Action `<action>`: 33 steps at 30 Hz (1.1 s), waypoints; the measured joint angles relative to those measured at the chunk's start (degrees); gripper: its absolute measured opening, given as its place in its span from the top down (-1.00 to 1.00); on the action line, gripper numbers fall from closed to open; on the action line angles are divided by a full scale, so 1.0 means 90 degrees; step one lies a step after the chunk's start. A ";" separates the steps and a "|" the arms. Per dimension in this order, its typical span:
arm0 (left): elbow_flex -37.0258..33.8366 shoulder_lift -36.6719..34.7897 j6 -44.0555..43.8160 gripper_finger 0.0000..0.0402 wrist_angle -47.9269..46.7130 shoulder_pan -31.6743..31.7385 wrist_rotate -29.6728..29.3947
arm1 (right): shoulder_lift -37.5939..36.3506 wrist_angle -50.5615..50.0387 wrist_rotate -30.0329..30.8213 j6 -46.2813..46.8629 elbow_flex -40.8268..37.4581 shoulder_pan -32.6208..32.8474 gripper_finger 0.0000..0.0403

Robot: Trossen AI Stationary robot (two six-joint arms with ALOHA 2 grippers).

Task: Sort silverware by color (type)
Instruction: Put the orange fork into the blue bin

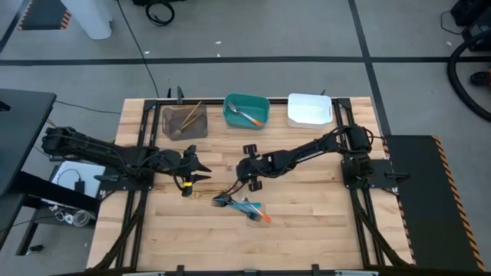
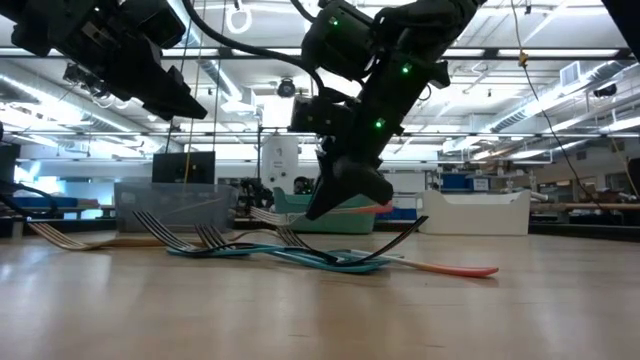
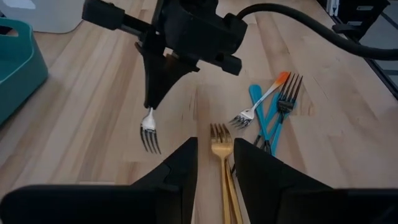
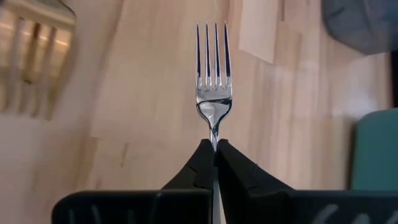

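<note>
High view: the left gripper (image 1: 189, 170) sits at about 9 o'clock over the table (image 1: 307, 230). Its fingers are partly apart with a gold fork (image 3: 221, 149) lying on the table below them, tines pointing away. It is neither gripping it nor resting around it.

At the middle, the right gripper (image 1: 247, 176) is squeezed tight on a silver fork (image 4: 214, 68), held only by the thin end of the handle. That fork could swing or drop.

The pile (image 1: 242, 205) of blue and orange forks lies at 6 o'clock, just below the right gripper. They are tangled, so pulling one could drag others.

The grey bin (image 1: 184, 121), teal bin (image 1: 246, 112) and white bin (image 1: 310, 109) stand at 12 o'clock. The silver fork's handle colour is hidden by the fingers.
</note>
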 joint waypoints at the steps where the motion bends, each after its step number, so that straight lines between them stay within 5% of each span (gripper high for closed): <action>1: 0.0000 0.0000 0.0000 0.44 -0.0002 0.0001 0.0000 | 0.0000 0.0008 0.0079 -0.0086 0.0000 -0.0002 0.95; 33: 0.0000 0.0000 -0.0174 0.44 -0.0001 0.0000 0.0000 | -0.0141 0.0248 0.0626 -0.2314 0.0347 -0.0795 0.94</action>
